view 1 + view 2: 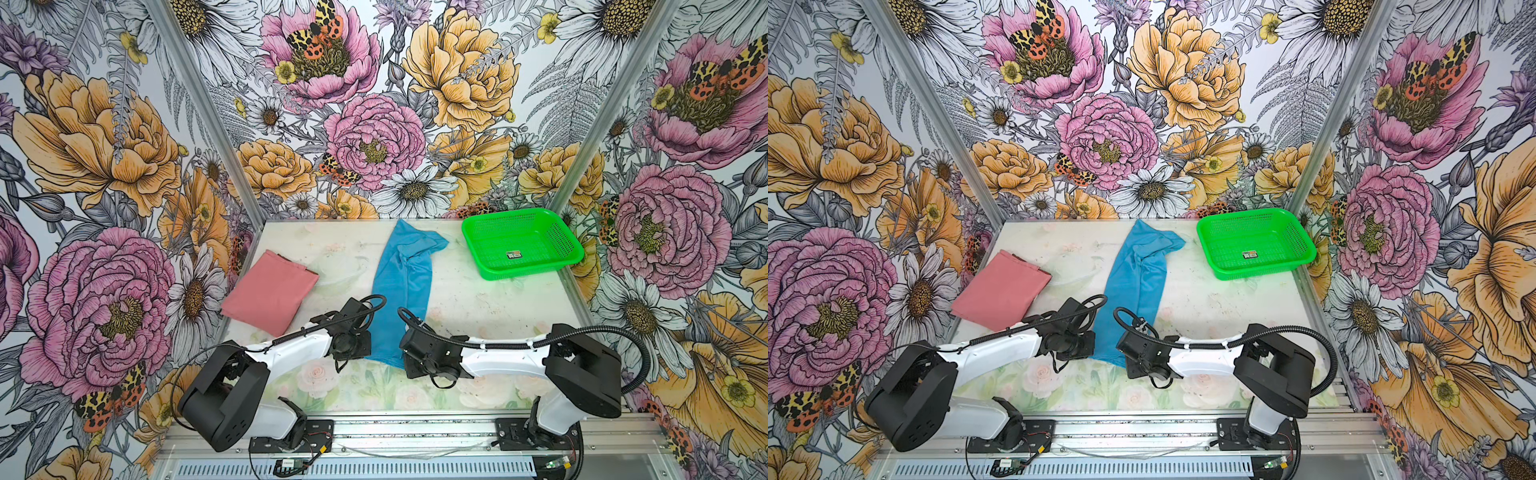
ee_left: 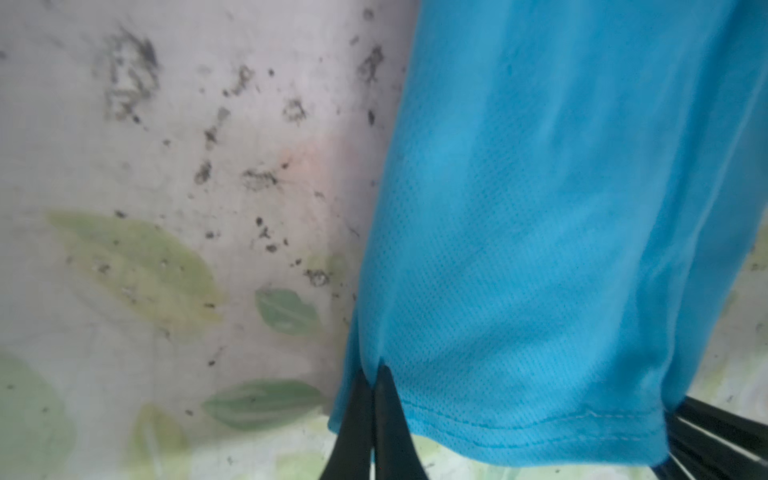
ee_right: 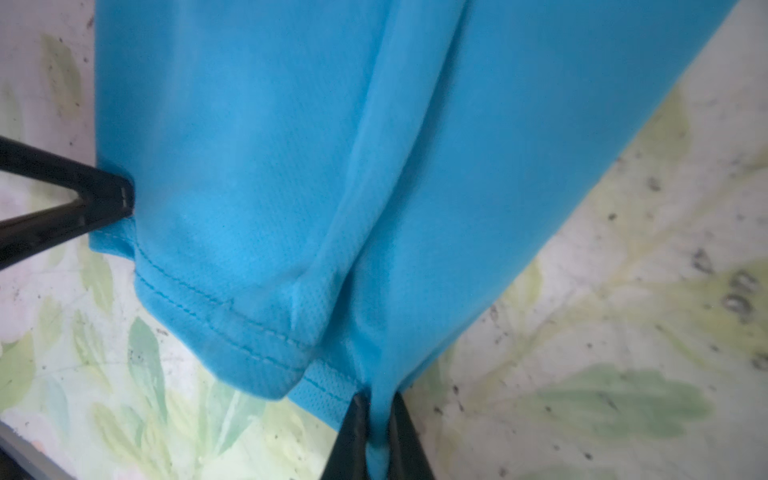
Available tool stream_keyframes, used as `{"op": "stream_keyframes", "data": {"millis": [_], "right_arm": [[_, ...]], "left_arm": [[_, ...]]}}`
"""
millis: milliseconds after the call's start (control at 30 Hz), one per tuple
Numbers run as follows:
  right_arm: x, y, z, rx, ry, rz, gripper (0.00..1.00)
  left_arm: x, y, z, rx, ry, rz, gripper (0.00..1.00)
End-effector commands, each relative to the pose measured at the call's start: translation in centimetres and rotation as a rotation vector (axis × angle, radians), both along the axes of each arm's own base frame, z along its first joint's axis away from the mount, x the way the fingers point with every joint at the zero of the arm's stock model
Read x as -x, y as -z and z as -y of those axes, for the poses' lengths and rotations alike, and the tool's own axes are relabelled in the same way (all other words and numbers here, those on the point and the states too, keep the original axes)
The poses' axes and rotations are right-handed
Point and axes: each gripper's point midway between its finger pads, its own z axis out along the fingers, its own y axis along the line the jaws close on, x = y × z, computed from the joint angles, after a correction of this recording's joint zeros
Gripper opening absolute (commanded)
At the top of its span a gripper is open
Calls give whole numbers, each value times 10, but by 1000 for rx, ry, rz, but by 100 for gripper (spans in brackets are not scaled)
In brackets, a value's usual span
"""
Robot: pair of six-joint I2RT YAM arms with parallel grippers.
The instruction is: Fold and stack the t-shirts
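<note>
The left gripper point(image 2: 374, 376) is pinched tight on the near hem of the blue t-shirt point(image 2: 540, 249) at one corner, with a small pucker of cloth caught between its two black fingers. The right gripper point(image 3: 376, 401) is still closing on the hem's other corner, a fold of blue fabric between its fingers. In both top views the arms reach in low from the near rail, forearms almost level and angled toward each other. Their wrists bend down over the shirt's near end, so from above both grippers and part of the hem are hidden. The blue t-shirt lies as a long narrow strip up the middle of the table point(image 1: 478, 299). It is bunched at the far end, where the layers are hard to make out. The pink t-shirt point(image 1: 270, 291) lies folded on the left, apart from it. The green basket point(image 1: 528, 272) sits at the far right.
</note>
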Motion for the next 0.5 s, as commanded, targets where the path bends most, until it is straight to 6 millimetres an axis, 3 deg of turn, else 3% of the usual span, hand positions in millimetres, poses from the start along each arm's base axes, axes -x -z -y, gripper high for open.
{"op": "stream_keyframes", "data": {"millis": [0,233,300,333,400,467], "right_arm": [[31,15,30,46,21,-79,8],[78,7,88,120,58,-101,6],[88,-1,103,157,61,-89,14],[91,-6,107,160,61,-80,24],[96,-15,112,154,64,-65,41],[99,-22,116,140,66,-56,49]], "left_arm": [[18,0,3,-19,-12,1,0],[87,4,35,17,38,-28,0],[103,6,35,24,30,-33,0],[108,7,34,29,25,-31,11],[115,9,31,38,20,-32,49],[117,6,31,59,28,-24,68]]}}
